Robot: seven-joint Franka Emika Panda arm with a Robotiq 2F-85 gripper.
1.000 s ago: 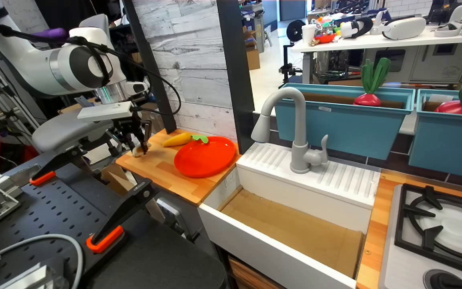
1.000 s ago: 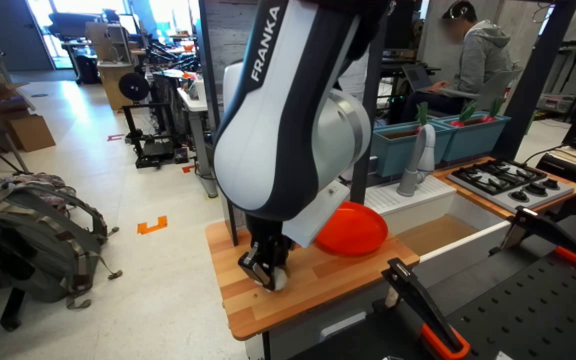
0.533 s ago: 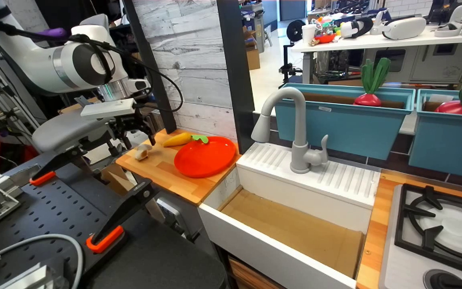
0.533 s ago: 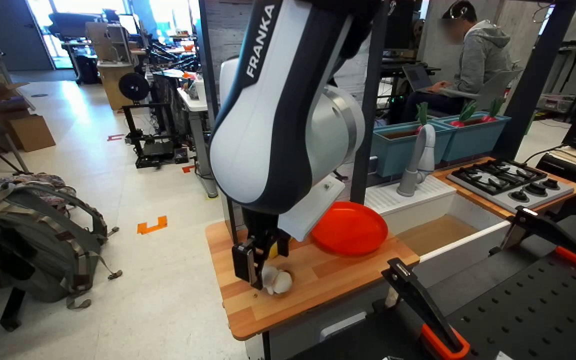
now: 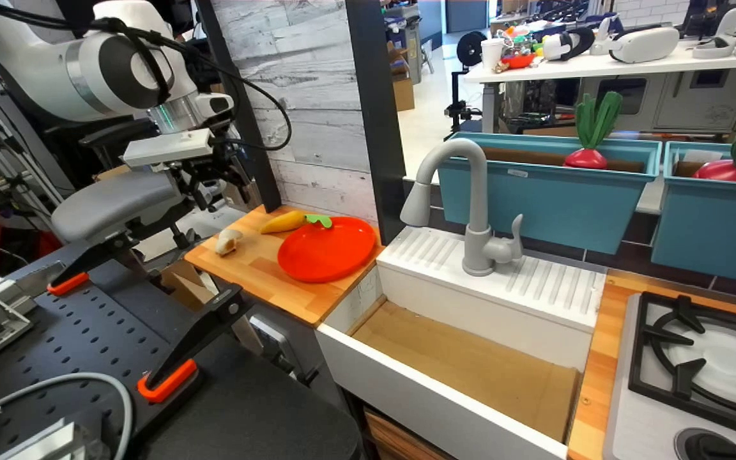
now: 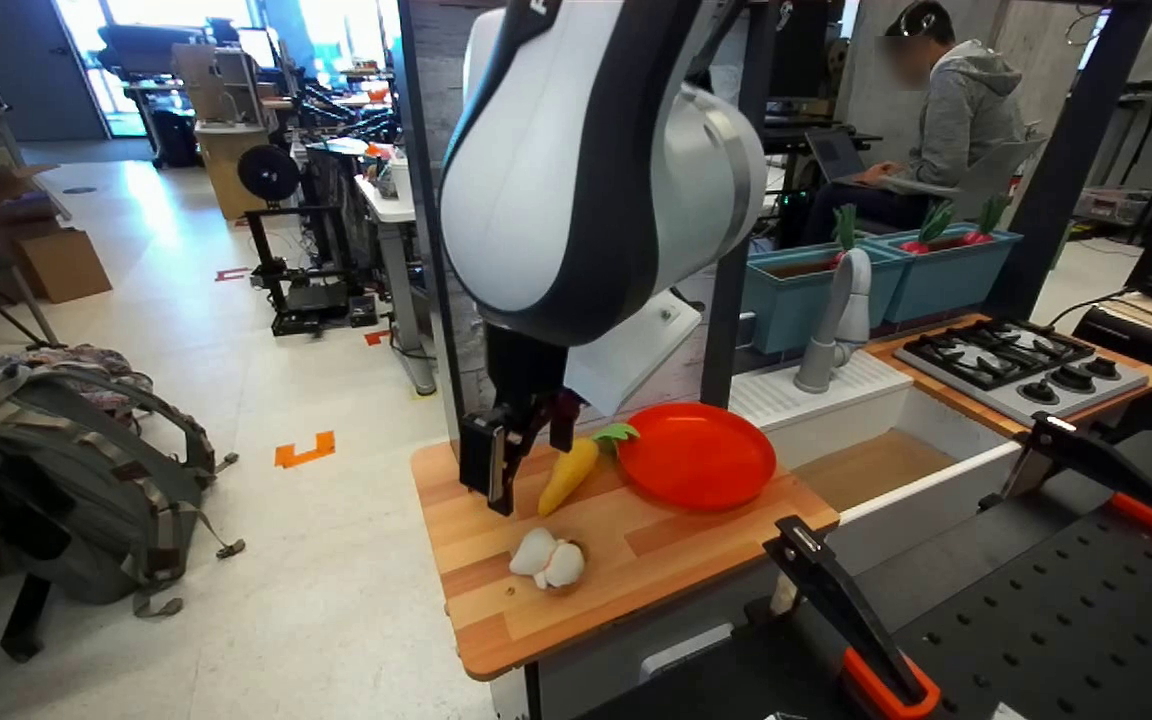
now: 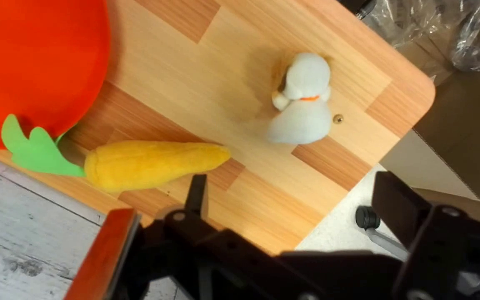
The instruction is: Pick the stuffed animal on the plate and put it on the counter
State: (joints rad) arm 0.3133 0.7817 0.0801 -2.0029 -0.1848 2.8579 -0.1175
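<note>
The stuffed animal (image 7: 304, 121), a small whitish figure with an orange band at its neck, lies directly on the wooden counter (image 7: 240, 25) near a rounded corner. In both exterior views it sits well apart from the red plate (image 6: 701, 455), whose near part also shows in the wrist view. My gripper (image 7: 292, 181) is open, its two dark fingers spread wide with nothing between them. It hangs above the counter, higher than the stuffed animal and off to one side of it, as an exterior view shows (image 6: 536, 478).
A yellow carrot-like toy (image 7: 152, 164) lies beside the plate, its green leaf over the rim. A wood-look wall panel (image 5: 307, 96) rises behind the counter. The white sink (image 5: 470, 306) with its grey faucet (image 5: 478, 211) adjoins. Black clamps (image 6: 841, 610) stand at the front.
The fingers were around the stuffed animal on the counter a second ago. They have opened and let it go, and the arm has risen away, leaving it lying there.
</note>
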